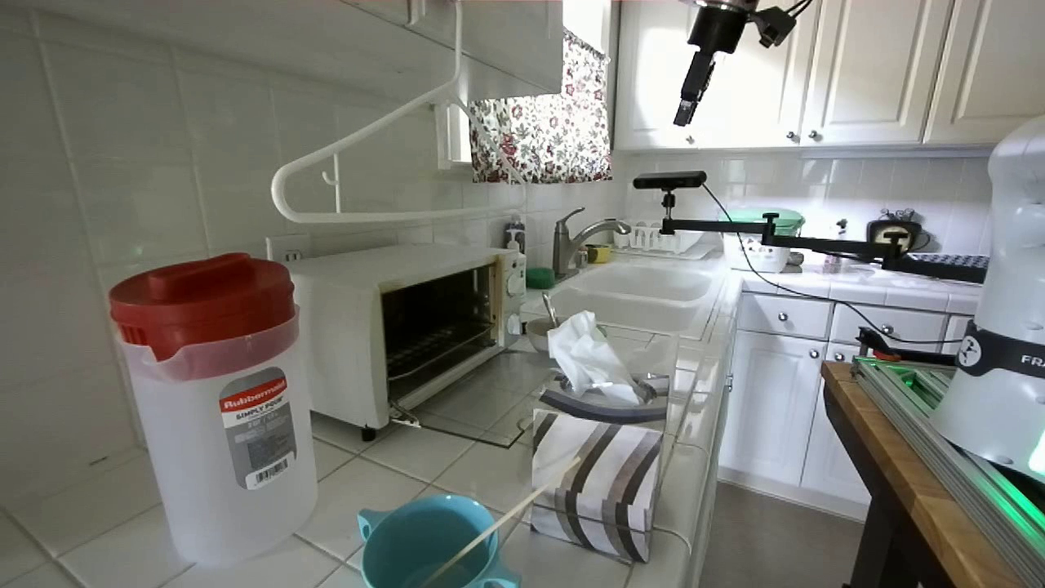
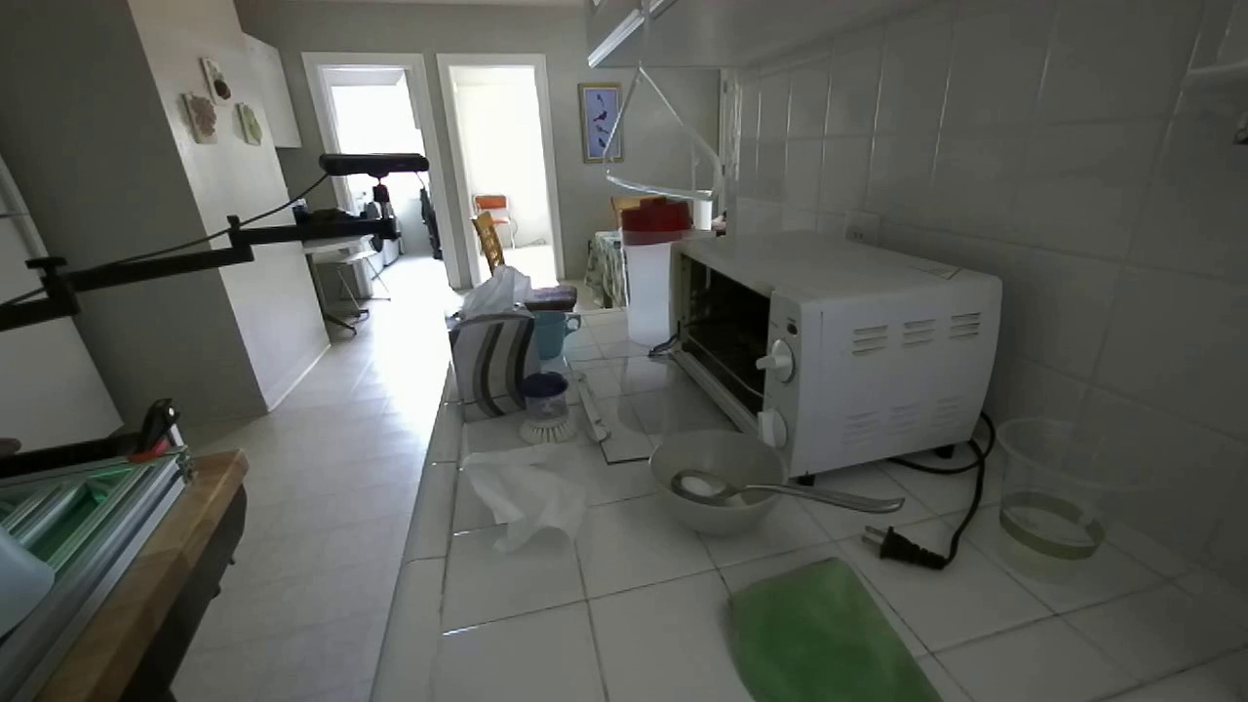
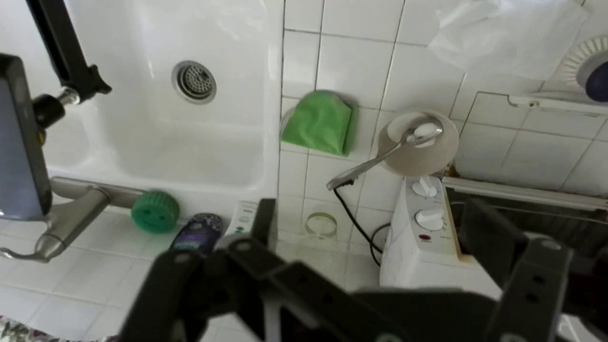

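Toaster oven (image 2: 848, 361) sits well below the parted jaws.

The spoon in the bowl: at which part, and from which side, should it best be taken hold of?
Probably by the handle, just outside the rim of the bowl, coming from above with the end effector closing across its narrow width. The spoon crosses the rim: one end lies inside the bowl, crowded by its wall, while the handle juts out over the counter.
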Motion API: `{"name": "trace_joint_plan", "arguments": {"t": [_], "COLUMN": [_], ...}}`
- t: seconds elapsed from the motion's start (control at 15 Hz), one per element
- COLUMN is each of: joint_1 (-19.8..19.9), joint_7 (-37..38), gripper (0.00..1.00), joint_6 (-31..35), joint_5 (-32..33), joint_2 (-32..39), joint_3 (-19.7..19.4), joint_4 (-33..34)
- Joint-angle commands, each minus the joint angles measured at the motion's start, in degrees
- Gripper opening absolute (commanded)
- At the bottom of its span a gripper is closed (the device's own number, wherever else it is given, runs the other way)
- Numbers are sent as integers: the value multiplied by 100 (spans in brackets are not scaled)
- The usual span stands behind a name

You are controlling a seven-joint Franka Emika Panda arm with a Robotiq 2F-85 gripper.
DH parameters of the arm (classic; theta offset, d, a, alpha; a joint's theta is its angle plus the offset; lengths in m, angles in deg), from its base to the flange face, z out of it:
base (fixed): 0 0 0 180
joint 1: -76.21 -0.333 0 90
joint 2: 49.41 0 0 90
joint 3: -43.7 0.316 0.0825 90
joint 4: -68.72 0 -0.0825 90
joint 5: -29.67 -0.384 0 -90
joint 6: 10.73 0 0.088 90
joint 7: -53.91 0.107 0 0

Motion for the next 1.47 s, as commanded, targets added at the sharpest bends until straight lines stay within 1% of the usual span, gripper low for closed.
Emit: {"name": "trace_joint_plan", "arguments": {"t": [0.0, 0.13, 0.2, 0.27, 0.53, 0.6, 0.67, 0.73, 0.8, 0.87, 0.93, 1.0, 1.13, 1.27, 1.4], "joint_1": [-345, -543, -522, -311, -384, -485, -415, -456, -402, -415, -355, -320, -197, -112, -52], "joint_7": [-970, -1485, -1528, -1145, -1296, -1567, -1655, -1828, -1958, -2114, -2176, -2199, -2207, -2212, -2205], "gripper": [100, 100, 100, 100, 100, 100, 100, 100, 100, 100, 100, 100, 100, 100, 100], "joint_6": [589, 646, 566, 481, 481, 534, 626, 701, 806, 890, 907, 765, 672, 751, 967], "joint_5": [-626, -967, -966, -795, -841, -875, -695, -733, -694, -833, -846, -923, -919, -861, -727], "joint_2": [-275, -341, -307, -139, -176, -241, -142, -92, 10, 110, 243, 389, 629, 790, 970], "joint_3": [-527, -743, -713, -510, -558, -653, -647, -776, -879, -1075, -1179, -1285, -1361, -1339, -1274], "joint_4": [-330, -421, -414, -279, -320, -352, -394, -453, -543, -627, -673, -630, -605, -621, -610]}}
